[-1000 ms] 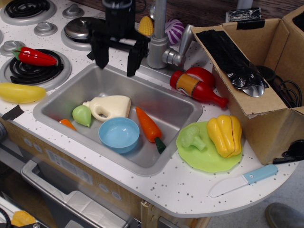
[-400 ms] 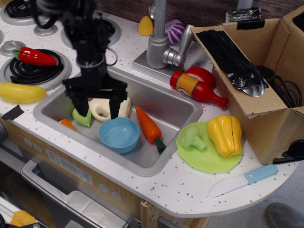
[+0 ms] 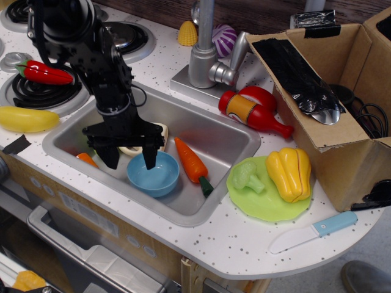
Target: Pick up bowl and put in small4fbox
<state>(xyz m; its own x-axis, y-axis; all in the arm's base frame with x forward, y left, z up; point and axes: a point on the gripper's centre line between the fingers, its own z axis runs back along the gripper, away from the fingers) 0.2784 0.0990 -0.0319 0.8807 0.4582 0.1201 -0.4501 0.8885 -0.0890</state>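
Speckled white countertop (image 3: 201,238) of a toy kitchen is filling the view, with a steel sink (image 3: 226,131) set into its middle. Inside that sink, toward its front, the light-blue bowl (image 3: 156,177) is sitting upright on the basin floor. An orange carrot (image 3: 190,161) is lying just to the bowl's right, and a cream jug (image 3: 160,133) is showing behind it, partly hidden by the arm.

The black gripper (image 3: 130,157) is hanging down into the sink at the bowl's left rim. Its fingers are standing apart, moderately wide: one finger (image 3: 150,160) is dipping inside the bowl near the left edge, the other (image 3: 110,156) is reaching down outside it, so the rim is lying between them. Whether either finger is touching the plastic cannot be told.

Right of the sink, a lime-green plate (image 3: 263,204) is carrying a yellow pepper (image 3: 289,172) and a broccoli piece (image 3: 247,177). Beyond the plate, the brown cardboard box (image 3: 342,155) is standing with its flaps open, black tape (image 3: 293,70) running along one flap. A red ketchup bottle (image 3: 253,113) is lying between the sink and the box. Behind the sink, the faucet (image 3: 204,55) is rising. Left of the sink, a red chili (image 3: 46,73) is resting on a burner, and a yellow banana (image 3: 27,119) is lying near it.
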